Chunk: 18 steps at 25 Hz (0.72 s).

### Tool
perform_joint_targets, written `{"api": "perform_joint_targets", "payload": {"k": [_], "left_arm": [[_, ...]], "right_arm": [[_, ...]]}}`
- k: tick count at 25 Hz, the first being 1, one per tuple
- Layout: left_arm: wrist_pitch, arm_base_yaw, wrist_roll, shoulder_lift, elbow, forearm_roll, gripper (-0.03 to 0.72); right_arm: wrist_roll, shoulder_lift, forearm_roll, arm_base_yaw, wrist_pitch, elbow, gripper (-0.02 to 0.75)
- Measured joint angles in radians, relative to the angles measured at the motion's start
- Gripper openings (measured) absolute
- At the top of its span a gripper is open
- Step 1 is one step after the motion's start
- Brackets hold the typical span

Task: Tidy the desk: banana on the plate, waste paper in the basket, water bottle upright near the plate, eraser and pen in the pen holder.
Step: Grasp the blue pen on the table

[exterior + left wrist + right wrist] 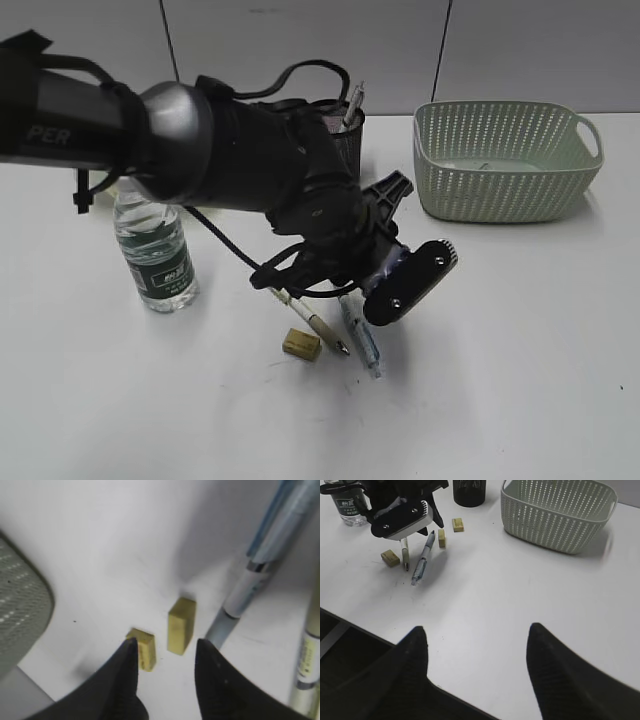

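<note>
My left gripper (167, 647) is open and low over the desk (520, 330). Two small yellow erasers lie at its tips: one (142, 649) against the left finger, one (181, 625) just ahead between the fingers. A third eraser (301, 343) lies nearer the front. Two pens (315, 320) (360, 335) lie beside them. The black mesh pen holder (345, 125) stands behind the arm with a pen in it. The water bottle (155, 255) stands upright at the left. My right gripper (477, 630) is open and empty above the desk's edge. Banana and waste paper are out of view; the plate is partly hidden behind the bottle and arm.
The sage-green basket (505, 160) stands at the back right; it also shows in the right wrist view (555, 510). The left arm (250, 160) reaches across the middle and hides the desk behind it.
</note>
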Motion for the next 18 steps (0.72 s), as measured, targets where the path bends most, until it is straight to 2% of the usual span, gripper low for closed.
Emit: {"api": "perform_joint_targets", "payload": {"k": [4,10,14,18], "left_arm": [[-0.031,-0.001,0.001,0.000,0.000,0.028,0.288],[-0.023,0.000,0.001,0.000,0.000,-0.135,0.269],[0.012,0.005,0.006,0.000,0.000,-0.155,0.268],[0.071,0.029,0.161,0.000,0.000,-0.165,0.268]], "right_arm": [[0.000,0.000,0.000,0.000,0.000,0.000,0.494],[0.000,0.000,0.000,0.000,0.000,0.000,0.494],[-0.001,0.000,0.000,0.000,-0.001,0.000,0.494],[-0.001,0.000,0.000,0.000,-0.001,0.000,0.494]]}}
